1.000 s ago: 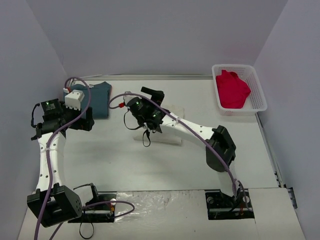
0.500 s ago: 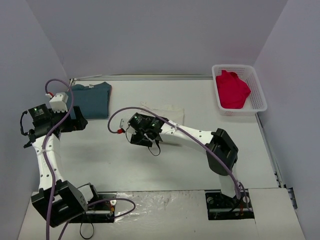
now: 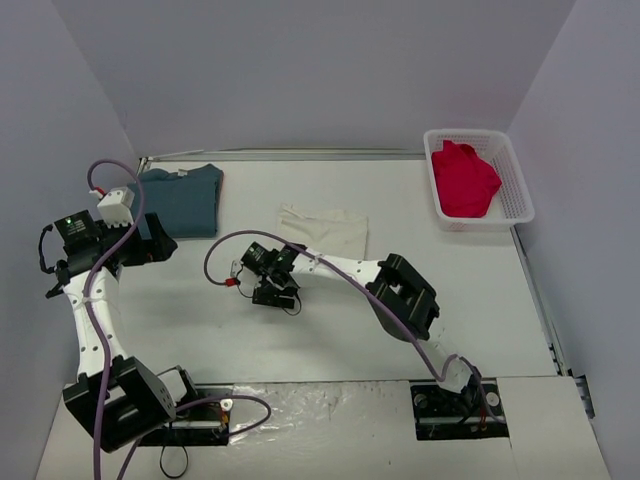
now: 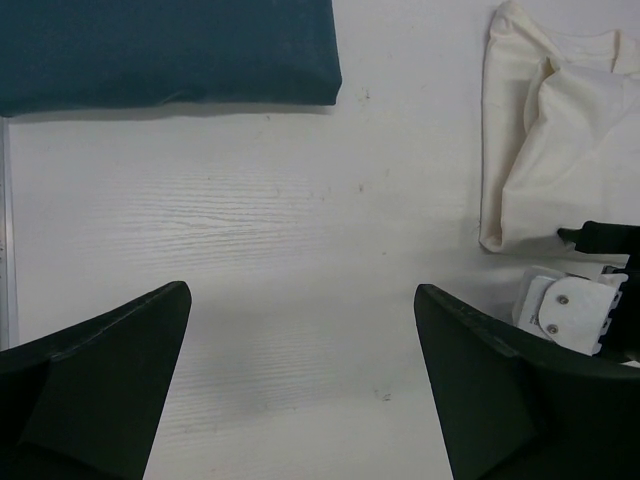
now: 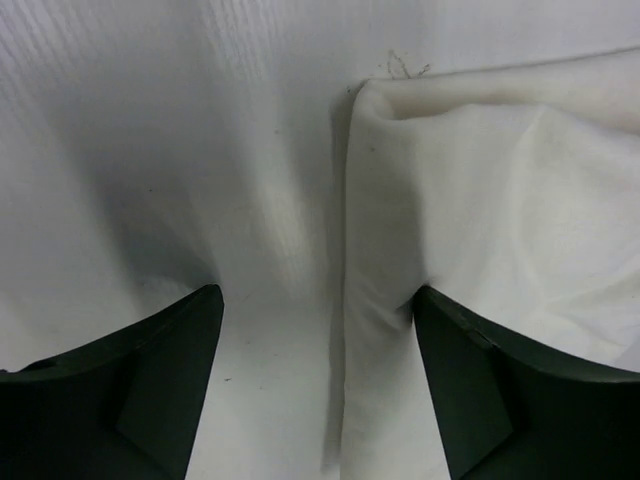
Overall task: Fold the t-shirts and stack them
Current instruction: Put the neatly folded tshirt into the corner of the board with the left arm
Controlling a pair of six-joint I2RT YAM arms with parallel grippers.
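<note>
The left end effector [image 4: 300, 288] hangs wide and empty near the folded teal t-shirt [image 3: 185, 200] at the bench's [image 3: 330, 340] far left, the right end effector [image 5: 315, 292] straddles, jaws apart, the half-folded cream t-shirt's [image 3: 325, 228] edge mid-bench, and the red t-shirt [image 3: 463, 180] lies crumpled in the basket [image 3: 520, 190], nothing stacked.

Left arm [image 3: 95, 300]: rises from its base at the lower left, wrist bent at mid-left of the top view.
Left gripper [image 4: 302, 292]: fingers [image 4: 110, 380] spread wide.
Right arm [image 3: 405, 295]: base at the lower right, elbow folded right of centre, forearm reaching left to the frame's centre.
Right gripper [image 5: 317, 292]: pointing down, fingers [image 5: 150, 390] parted.
</note>
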